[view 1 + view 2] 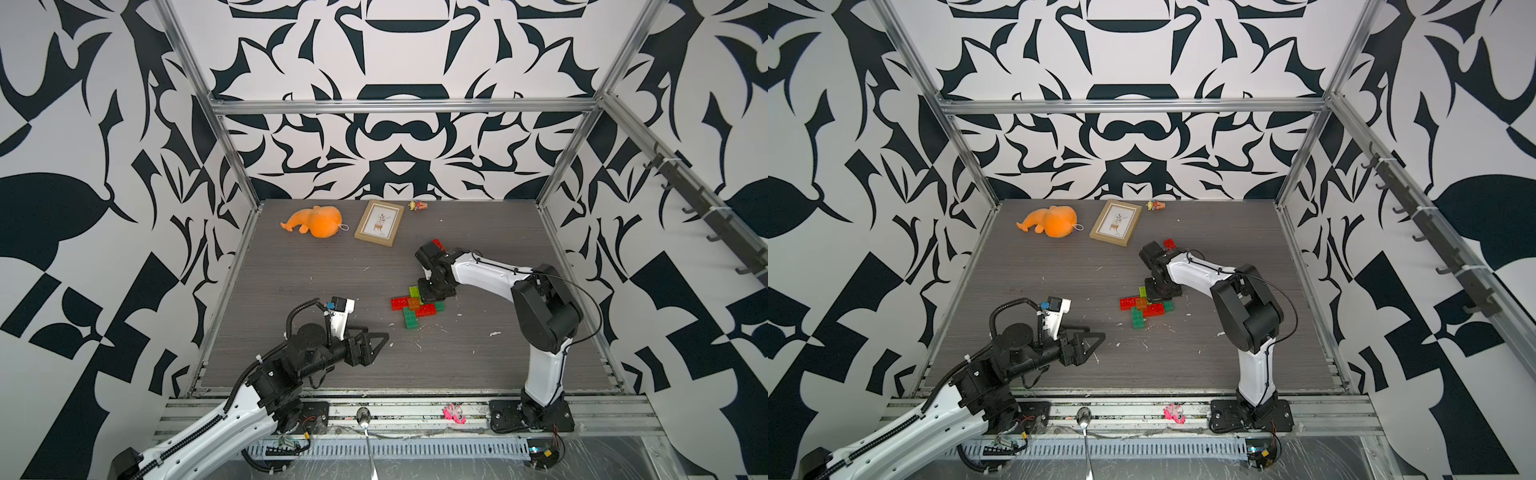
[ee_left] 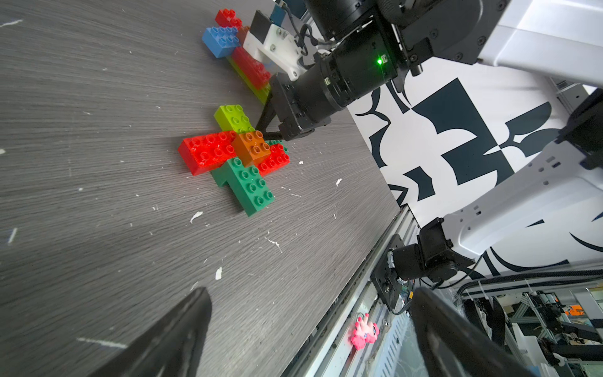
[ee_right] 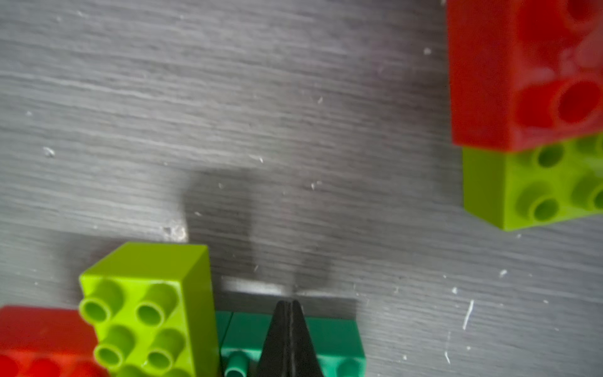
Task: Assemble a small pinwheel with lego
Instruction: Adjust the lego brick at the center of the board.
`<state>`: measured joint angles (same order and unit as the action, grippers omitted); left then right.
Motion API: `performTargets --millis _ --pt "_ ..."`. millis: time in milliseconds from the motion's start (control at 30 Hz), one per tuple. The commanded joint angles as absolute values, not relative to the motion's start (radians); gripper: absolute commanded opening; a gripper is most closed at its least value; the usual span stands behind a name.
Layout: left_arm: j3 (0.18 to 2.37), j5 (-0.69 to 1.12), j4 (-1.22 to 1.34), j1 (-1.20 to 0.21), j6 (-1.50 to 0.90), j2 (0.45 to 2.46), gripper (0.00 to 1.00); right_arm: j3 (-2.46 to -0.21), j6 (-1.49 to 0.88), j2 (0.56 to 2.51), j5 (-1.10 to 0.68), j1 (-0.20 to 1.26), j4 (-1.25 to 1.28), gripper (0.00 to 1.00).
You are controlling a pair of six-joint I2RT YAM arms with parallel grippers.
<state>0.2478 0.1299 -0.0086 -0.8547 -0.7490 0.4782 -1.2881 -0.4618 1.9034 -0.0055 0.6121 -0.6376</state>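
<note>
A cross of chunky studded plastic bricks (image 1: 417, 306) lies right of centre on the grey wood-grain bench (image 1: 291, 291) in both top views. Its arms are red, lime green and dark green, with an orange-brown square brick (image 2: 250, 147) at the hub.

The right tool (image 3: 288, 310) stands over the cross's far right side, fingers clenched together on nothing. The right wrist view shows its tips over a dark green brick (image 3: 332, 339) just beside a lime green brick (image 3: 146, 293); contact cannot be told.

The left tool (image 2: 311, 293) hangs released, fingers wide, near the front left and well apart from the bricks.

Only the left wrist view shows most of a second stack (image 2: 249, 67) beyond the right arm, in red and lime green with a blue brick (image 2: 220, 40). A top view gives just its red corner (image 1: 437, 243).

At the back lie an orange plush toy (image 1: 318, 221), a wood-framed picture (image 1: 379, 223) and a small figurine (image 1: 415, 205).
</note>
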Motion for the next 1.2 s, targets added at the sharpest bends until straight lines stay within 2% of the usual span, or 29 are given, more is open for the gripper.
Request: performTargets --millis 0,200,433,533,733,767,900,933,1033,1167 --pt "0.233 0.119 -0.002 -0.85 -0.761 0.479 1.0 -1.251 -0.472 1.826 -0.015 0.613 -0.618 0.0" --pt "0.235 0.114 -0.01 -0.85 -0.751 0.472 1.0 -1.101 -0.513 1.731 -0.04 0.626 -0.566 0.0" --pt "0.237 0.104 -0.01 -0.85 -0.742 0.48 1.0 -0.896 -0.643 1.592 -0.012 0.75 -0.473 0.0" --pt "0.234 0.11 0.0 -0.85 -0.748 0.49 1.0 -0.859 -0.692 1.531 0.038 0.808 -0.47 0.0" --pt "0.237 0.121 -0.004 -0.851 -0.757 0.495 1.0 -0.906 -0.665 1.442 0.129 0.829 -0.603 0.0" --pt "0.237 0.124 -0.008 -0.85 -0.756 0.49 1.0 -0.918 -0.656 1.422 0.13 0.837 -0.615 0.05" --pt "0.226 0.11 -0.012 -0.85 -0.741 0.485 1.0 -0.937 -0.635 1.357 0.083 0.862 -0.575 0.55" --pt "0.235 0.1 -0.03 -0.85 -0.734 0.501 1.0 -0.947 -0.621 1.361 0.064 0.861 -0.563 0.62" --pt "0.26 0.114 -0.034 -0.85 -0.723 0.557 1.0 -1.014 -0.586 1.415 0.064 0.861 -0.583 0.73" --pt "0.264 0.151 0.028 -0.851 -0.73 0.623 1.0 -1.109 -0.544 1.511 0.083 0.859 -0.611 0.73"
